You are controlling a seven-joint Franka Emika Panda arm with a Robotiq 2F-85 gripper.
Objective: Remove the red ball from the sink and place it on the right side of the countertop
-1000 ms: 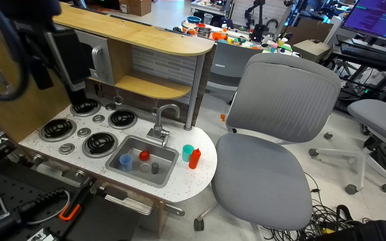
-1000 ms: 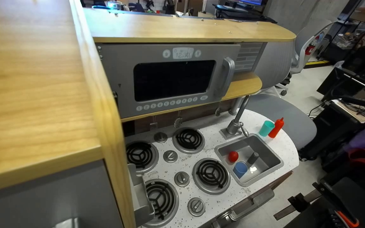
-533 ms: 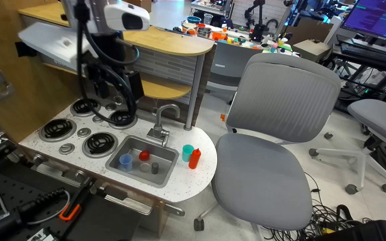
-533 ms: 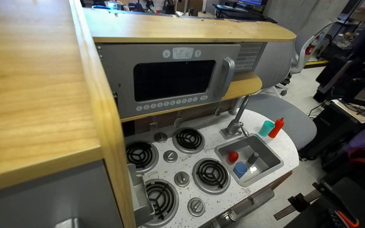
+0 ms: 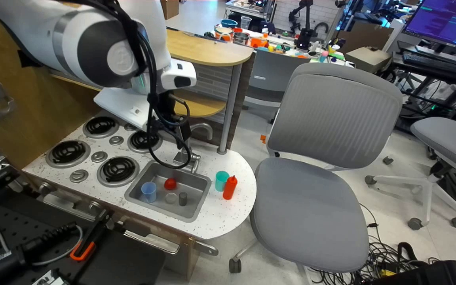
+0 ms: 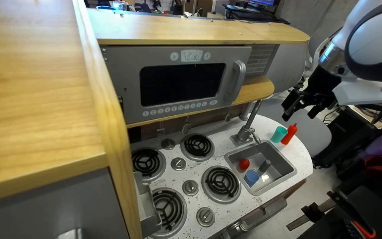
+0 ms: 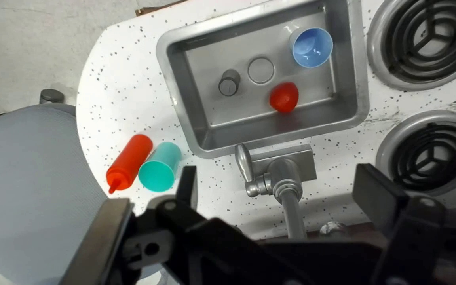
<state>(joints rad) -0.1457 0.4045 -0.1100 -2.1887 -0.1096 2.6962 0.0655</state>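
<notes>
The red ball (image 7: pixel 284 97) lies on the floor of the grey sink (image 7: pixel 359 79), near the wall on the faucet side. The ball also shows in both exterior views (image 5: pixel 170 183) (image 6: pixel 244 164). The white speckled countertop (image 7: pixel 113 75) surrounds the sink; its rounded end shows in an exterior view (image 5: pixel 234 217). My gripper (image 7: pixel 279 182) is open with nothing between its fingers. It hangs above the counter, with the faucet (image 7: pixel 285 174) between the fingers in the wrist view. In an exterior view the gripper (image 6: pixel 299 114) is well above the counter, apart from the ball.
A blue cup (image 7: pixel 312 47) and a small grey cylinder (image 7: pixel 230 82) share the sink. A teal cup (image 7: pixel 160 166) and a red bottle (image 7: pixel 130 161) stand on the rounded end. Wooden shelves (image 5: pixel 204 103) with a post rise behind; burners (image 5: pixel 118 171) lie beside the sink.
The arm has swung in over the kitchen, and the gripper has moved from above the burners to near the faucet and lower. The ball and other objects have not moved.
</notes>
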